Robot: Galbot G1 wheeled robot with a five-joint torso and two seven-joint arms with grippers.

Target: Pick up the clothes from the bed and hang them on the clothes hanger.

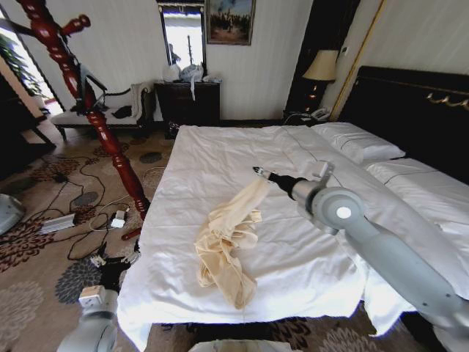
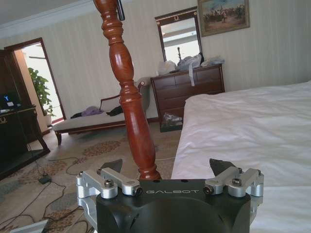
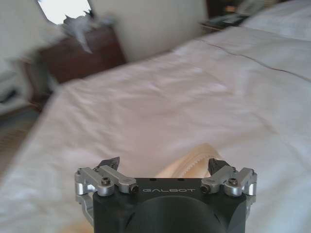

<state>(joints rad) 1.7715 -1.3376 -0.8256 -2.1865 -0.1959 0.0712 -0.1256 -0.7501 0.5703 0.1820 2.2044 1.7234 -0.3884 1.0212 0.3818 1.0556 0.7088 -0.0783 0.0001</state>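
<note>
The clothes [image 1: 226, 242], a pale cream-yellow shirt, lie crumpled on the white duvet of the bed [image 1: 220, 158], near its foot. One end of the shirt stretches up toward my right gripper [image 1: 262, 174]. That gripper is moving fast as it opens and lets go of this end, and in the right wrist view cream fabric [image 3: 190, 164] shows low between its fingers [image 3: 110, 163]. The clothes hanger [image 1: 110, 143], a red-brown turned-wood stand, rises beside the bed's left edge. My left gripper [image 2: 166, 166] is open and holds nothing, low by the bed's corner, facing the stand's post [image 2: 130, 102].
Cables, a power strip [image 1: 58, 222] and small boxes litter the patterned carpet around the stand's base. A dark dresser [image 1: 189, 101] and a cushioned bench [image 1: 102, 110] stand along the far wall. The black headboard [image 1: 410, 110] and pillows [image 1: 359, 141] are on the right.
</note>
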